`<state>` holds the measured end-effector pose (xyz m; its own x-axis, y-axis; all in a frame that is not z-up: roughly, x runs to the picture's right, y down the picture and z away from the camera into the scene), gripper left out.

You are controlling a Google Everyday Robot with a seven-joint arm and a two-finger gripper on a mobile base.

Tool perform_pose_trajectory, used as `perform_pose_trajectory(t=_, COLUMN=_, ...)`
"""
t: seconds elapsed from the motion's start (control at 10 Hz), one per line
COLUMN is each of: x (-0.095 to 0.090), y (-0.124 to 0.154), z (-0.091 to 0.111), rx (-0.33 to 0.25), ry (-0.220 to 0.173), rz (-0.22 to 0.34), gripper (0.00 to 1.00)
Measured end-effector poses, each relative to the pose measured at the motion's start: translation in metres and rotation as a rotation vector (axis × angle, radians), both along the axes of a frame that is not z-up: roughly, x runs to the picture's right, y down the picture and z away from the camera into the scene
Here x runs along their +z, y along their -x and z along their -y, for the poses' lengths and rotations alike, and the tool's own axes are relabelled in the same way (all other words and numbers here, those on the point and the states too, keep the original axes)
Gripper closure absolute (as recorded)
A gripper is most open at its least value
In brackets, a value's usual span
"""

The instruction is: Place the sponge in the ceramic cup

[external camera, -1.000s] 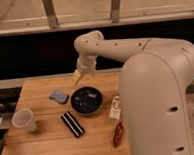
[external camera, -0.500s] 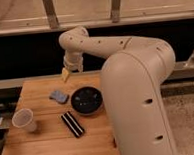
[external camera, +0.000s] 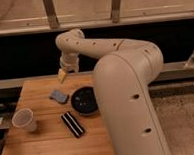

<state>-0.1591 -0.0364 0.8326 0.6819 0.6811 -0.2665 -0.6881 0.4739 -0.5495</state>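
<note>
The gripper [external camera: 64, 76] hung over the far edge of the wooden table [external camera: 45, 146], jaws spread, holding nothing. Just in front of it the light-blue sponge [external camera: 58, 96] lay flat on the table, right beside the black bowl [external camera: 84, 100]. The ceramic cup [external camera: 24, 119] stood upright near the left edge, apart from the sponge. The black striped block [external camera: 72, 124] lay nearer the front.
</note>
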Motion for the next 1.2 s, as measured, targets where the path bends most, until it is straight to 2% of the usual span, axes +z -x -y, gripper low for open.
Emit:
perform_pose_trajectory(t=0.5, x=0.0, y=0.0, z=-0.001, rx=-0.006, ry=0.004, rz=0.008, gripper=0.34)
perform_pose_trajectory(t=0.7, x=0.007, y=0.001, z=-0.009, rx=-0.027, ry=0.036, rz=-0.002, gripper=0.34)
perform_pose_trajectory(t=0.9, x=0.028, y=0.016, z=-0.028, rx=-0.093, ry=0.072, rz=-0.021, gripper=0.34)
perform_pose_trajectory(t=1.0, x=0.041, y=0.029, z=-0.042, rx=-0.148, ry=0.095, rz=-0.024, gripper=0.34)
perform_pose_trajectory(t=1.2, x=0.058, y=0.046, z=-0.059, rx=-0.221, ry=0.131, rz=-0.02, gripper=0.34)
